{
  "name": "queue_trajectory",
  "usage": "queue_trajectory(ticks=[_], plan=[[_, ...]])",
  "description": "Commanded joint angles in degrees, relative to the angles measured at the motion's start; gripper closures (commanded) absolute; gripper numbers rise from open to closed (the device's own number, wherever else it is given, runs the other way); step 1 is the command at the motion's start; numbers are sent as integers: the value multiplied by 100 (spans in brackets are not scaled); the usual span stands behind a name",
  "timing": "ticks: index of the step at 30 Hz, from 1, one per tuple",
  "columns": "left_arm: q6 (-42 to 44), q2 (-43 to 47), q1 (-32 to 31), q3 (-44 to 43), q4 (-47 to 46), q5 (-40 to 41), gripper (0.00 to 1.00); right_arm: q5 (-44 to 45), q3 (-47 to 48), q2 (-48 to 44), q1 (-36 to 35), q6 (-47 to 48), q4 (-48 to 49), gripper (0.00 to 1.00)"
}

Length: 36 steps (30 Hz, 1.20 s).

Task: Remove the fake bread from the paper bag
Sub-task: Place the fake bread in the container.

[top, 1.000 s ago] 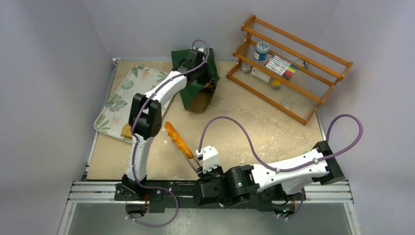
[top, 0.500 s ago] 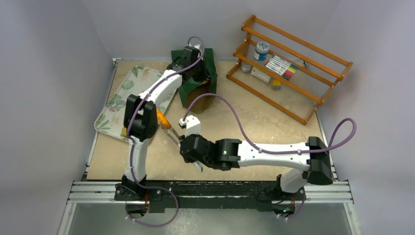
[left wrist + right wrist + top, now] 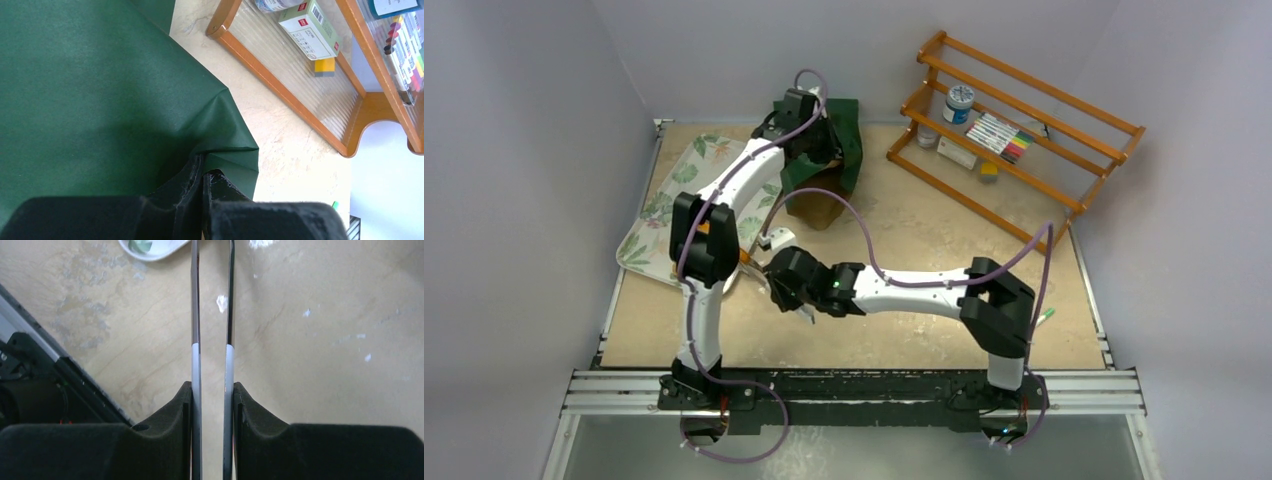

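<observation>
Both clamped: left gripper (image 3: 202,172) on paper bag (image 3: 90,90); right gripper (image 3: 212,390) on tongs (image 3: 195,315); contents hidden.

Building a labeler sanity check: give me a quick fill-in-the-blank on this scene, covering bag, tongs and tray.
The left fingers pinch the dark ___ paper bag.
The tongs are gripped by the ___ fingers.
From above, the floral tray lies ___ of the paper bag.
Missing: green; right; left.
</observation>
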State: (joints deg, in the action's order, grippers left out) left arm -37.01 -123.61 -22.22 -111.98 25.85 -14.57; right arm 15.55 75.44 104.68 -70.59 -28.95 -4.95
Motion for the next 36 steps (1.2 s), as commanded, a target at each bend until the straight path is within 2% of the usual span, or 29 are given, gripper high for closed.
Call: queue_trajectory(ticks=[1,9,18,24,32,34,36], plan=[[3,356,259,-157,-199,-69,100,-448,761,193,319,451,922,100],[2,316,456,-196,-206,-196,100,-954,1520,974,687,663,868,100],[-55,243,579,-98,-381,-289,100,-1180,1819,1333,775,811,814,100],[-95,218,588,-89,-448,-329,100,-1211,1852,1405,795,795,777,79],[-128,245,587,-11,-510,-350,100,-1154,1796,1408,818,754,719,66],[-139,261,587,12,-527,-350,100,-1128,1767,1406,816,735,719,58],[-152,271,588,19,-535,-354,100,-1109,1737,1394,818,717,723,55]])
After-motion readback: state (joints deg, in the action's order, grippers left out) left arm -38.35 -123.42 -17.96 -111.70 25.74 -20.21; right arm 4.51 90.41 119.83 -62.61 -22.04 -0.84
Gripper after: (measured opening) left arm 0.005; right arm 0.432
